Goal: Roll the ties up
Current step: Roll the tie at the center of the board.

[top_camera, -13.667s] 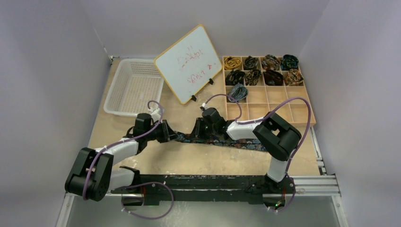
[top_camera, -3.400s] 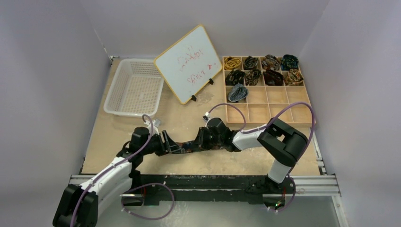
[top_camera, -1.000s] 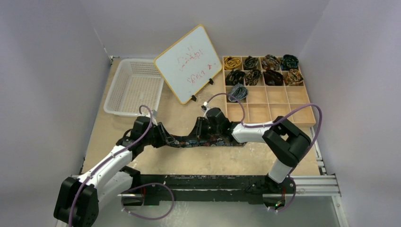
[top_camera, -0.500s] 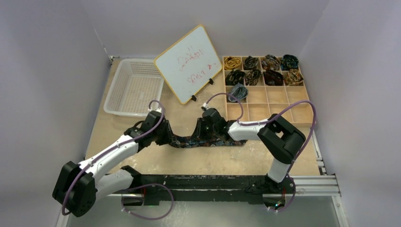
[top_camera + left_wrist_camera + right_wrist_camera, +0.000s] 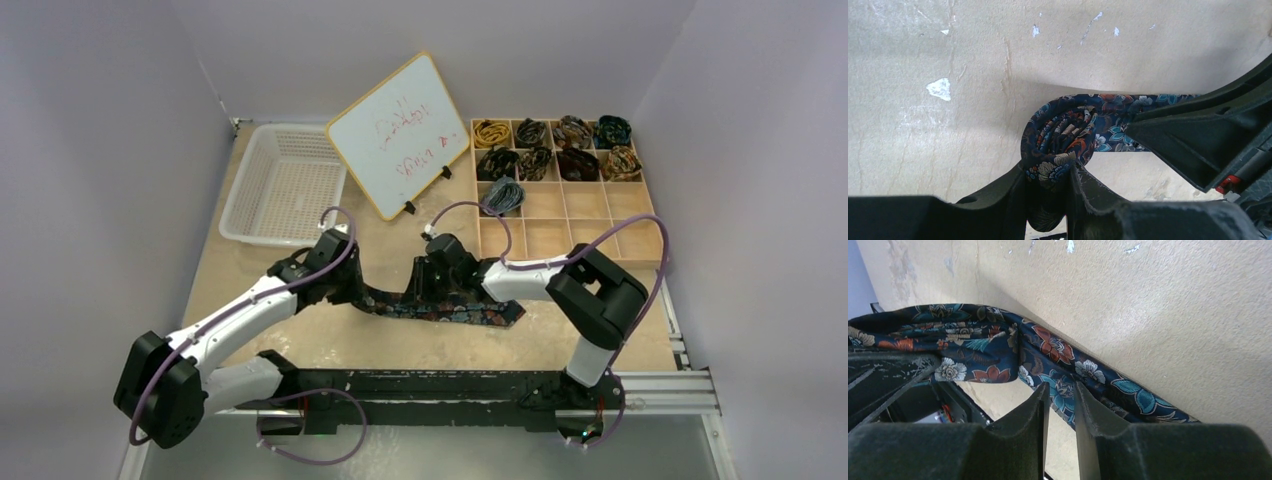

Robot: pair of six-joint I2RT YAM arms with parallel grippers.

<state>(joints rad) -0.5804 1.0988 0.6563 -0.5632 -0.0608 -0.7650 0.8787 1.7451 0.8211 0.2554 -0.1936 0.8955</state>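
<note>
A navy floral tie (image 5: 470,310) lies across the table in front of both arms. Its left end is rolled into a small coil (image 5: 1060,135). My left gripper (image 5: 352,290) is shut on that coil, which fills the gap between its fingers (image 5: 1048,171). My right gripper (image 5: 421,291) sits just right of the coil. Its jaws stand a narrow gap apart with the flat strip (image 5: 1058,350) loose under the tips (image 5: 1062,390). The free tail runs on to the right (image 5: 512,315). Several rolled ties (image 5: 553,148) and a grey-blue coil (image 5: 503,194) sit in the wooden tray (image 5: 563,186).
A white mesh basket (image 5: 285,185) stands at the back left. A tilted whiteboard (image 5: 400,135) stands on its feet at the back middle. The tray's near rows hold nothing. The right gripper's dark body (image 5: 1198,140) is close beside the left fingers.
The loose strip is much shorter than 13.7 s ago. Over the last second the left wrist has swung back and right with the coil, and the tail now slants toward the front right.
</note>
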